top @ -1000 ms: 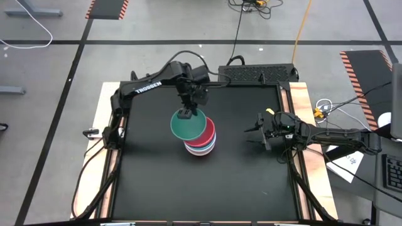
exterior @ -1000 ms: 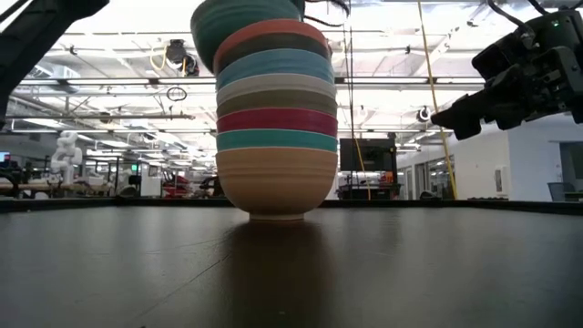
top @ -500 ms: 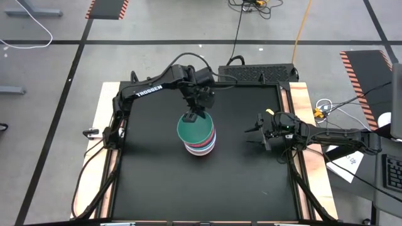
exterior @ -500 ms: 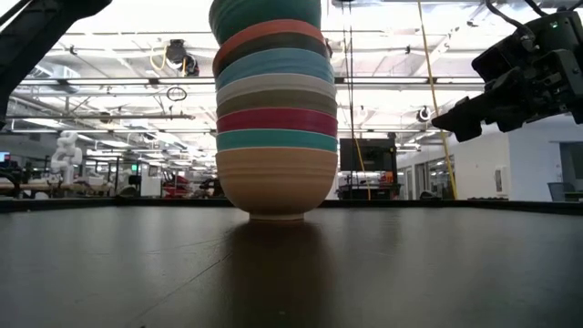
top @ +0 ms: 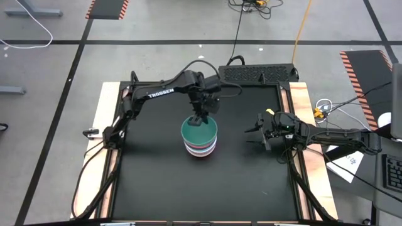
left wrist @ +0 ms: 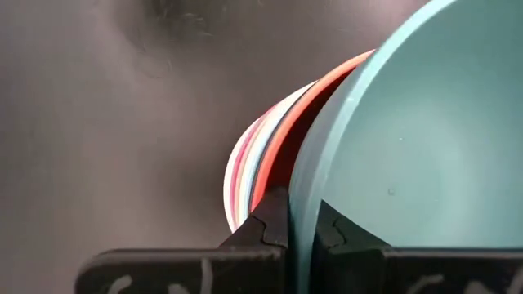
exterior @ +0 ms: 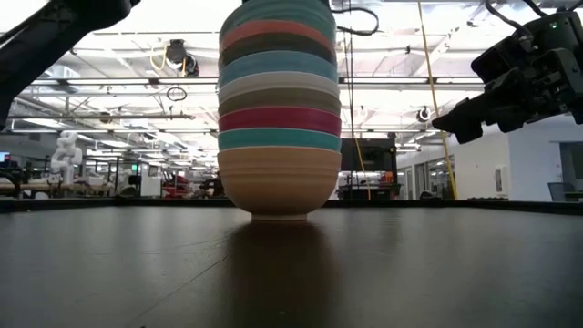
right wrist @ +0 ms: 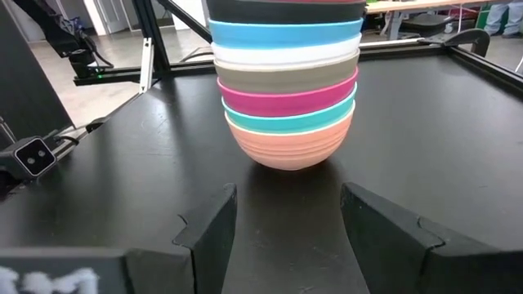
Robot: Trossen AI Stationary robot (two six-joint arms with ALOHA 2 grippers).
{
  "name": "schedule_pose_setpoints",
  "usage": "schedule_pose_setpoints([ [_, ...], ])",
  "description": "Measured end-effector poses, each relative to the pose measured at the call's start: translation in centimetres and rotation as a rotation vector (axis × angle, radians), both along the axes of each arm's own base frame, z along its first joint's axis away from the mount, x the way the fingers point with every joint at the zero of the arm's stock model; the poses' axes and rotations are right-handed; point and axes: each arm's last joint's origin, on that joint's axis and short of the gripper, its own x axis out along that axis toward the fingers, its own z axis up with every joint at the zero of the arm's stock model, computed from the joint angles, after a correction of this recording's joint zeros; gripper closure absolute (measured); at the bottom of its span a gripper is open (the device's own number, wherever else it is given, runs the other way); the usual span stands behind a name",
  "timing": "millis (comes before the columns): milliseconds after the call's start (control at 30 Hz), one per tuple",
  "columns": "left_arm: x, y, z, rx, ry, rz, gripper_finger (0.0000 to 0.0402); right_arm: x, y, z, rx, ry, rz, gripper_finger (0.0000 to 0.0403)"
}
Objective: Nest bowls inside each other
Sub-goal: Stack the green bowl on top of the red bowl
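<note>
My left claw [top: 198, 119] clenched on green bowl [top: 198, 130] rim, atop nested stack [exterior: 279, 137] mid-worktop [top: 151, 182]. Right claw [top: 254, 132] released, hovering near right edge.

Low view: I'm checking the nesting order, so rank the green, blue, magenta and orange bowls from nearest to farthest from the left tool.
1. Green bowl: top of the stack, its rim pinched by the left tool.
2. Blue bowl: upper middle of the stack.
3. Magenta bowl: lower middle.
4. Orange bowl: bottom of the stack.
</note>
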Motion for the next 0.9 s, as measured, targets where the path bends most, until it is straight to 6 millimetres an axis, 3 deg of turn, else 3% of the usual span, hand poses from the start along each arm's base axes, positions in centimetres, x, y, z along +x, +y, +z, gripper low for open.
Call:
schedule_pose_setpoints([
  [233,0.2,1.0,-1.0,-0.023,0.018,0.02,0.0401,0.0,0.0,0.0,0.008,0.004,-0.001,0.0193],
  [500,0.0,-0.3,-0.5,0.092,0.08,0.014,0.0401,0.0,0.0,0.0,0.007,0.006,-0.001,0.0193],
  [900,-0.6,-1.7,-0.2,0.133,0.167,0.031,0.04,0.0,0.0,-0.2,0.012,0.02,-0.001,0.0193],
])
